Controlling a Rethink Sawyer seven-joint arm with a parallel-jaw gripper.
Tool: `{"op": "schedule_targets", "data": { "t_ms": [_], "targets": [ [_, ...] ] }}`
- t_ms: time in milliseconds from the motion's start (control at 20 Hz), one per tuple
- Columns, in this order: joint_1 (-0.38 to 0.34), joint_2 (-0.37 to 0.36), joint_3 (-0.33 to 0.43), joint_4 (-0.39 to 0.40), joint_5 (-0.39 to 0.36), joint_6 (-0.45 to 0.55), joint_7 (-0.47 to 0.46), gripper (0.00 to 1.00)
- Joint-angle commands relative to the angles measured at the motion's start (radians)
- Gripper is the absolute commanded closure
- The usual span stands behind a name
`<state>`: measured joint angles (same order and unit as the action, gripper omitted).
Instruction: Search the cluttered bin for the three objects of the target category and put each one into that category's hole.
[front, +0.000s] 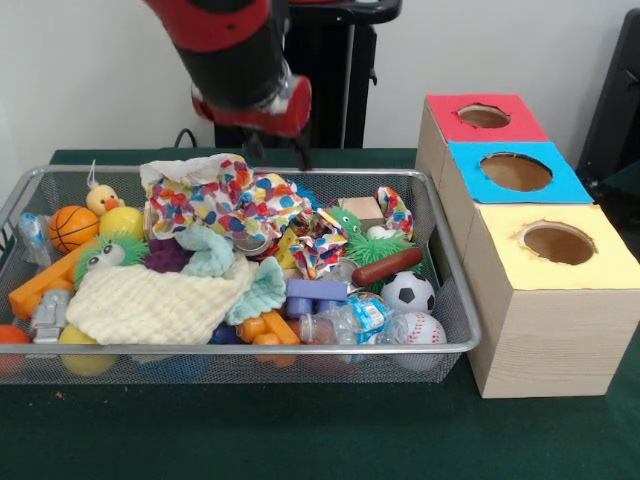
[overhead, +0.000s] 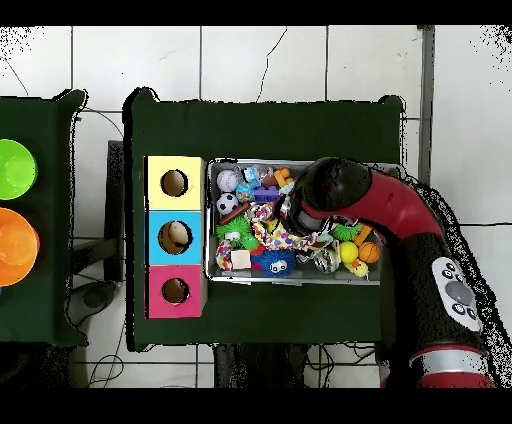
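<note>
The wire mesh bin (front: 240, 350) is full of toys; it also shows in the overhead view (overhead: 290, 281). A fluffy yellow duckling (front: 103, 200) sits at its far left corner. A green fuzzy animal with a white face (front: 105, 255) lies near it. Another green fuzzy animal with eyes (front: 352, 224) lies right of centre. My gripper (front: 277, 153) is open and empty, just above the far edge of a colourful spotted cloth (front: 225, 200). In the overhead view the arm (overhead: 345, 190) hides the gripper.
Three boxes with round holes stand beside the bin: red (front: 483, 118), blue (front: 515, 172), yellow (front: 558, 243). A soccer ball (front: 408, 292), a baseball (front: 420, 328), a basketball (front: 73, 228) and a yellow cloth (front: 150, 300) lie in the bin. Green (overhead: 15, 170) and orange (overhead: 15, 245) bowls sit apart.
</note>
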<state>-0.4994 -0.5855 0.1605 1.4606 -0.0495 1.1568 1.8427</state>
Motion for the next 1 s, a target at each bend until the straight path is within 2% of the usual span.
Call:
{"op": "schedule_targets", "data": {
  "t_ms": [50, 200, 300, 400, 550, 650, 850, 1000],
  "targets": [
    [-0.052, -0.15, -0.02, 0.059, -0.12, 0.34, -0.165, 0.0],
    [-0.084, -0.207, -0.001, 0.056, -0.163, 0.428, -0.221, 0.0],
    [-0.112, -0.236, 0.011, 0.084, -0.193, 0.42, -0.262, 0.0],
    [-0.16, -0.266, 0.017, 0.187, -0.203, 0.278, -0.305, 0.0],
    [-0.255, -0.293, 0.037, 0.402, -0.211, -0.081, -0.338, 0.0],
    [-0.306, -0.29, 0.05, 0.505, -0.241, -0.266, -0.325, 0.0],
    [-0.372, -0.29, 0.062, 0.598, -0.368, -0.44, -0.331, 0.0],
    [-0.421, -0.286, 0.076, 0.634, -0.434, -0.501, -0.321, 0.0]
  ]
}}
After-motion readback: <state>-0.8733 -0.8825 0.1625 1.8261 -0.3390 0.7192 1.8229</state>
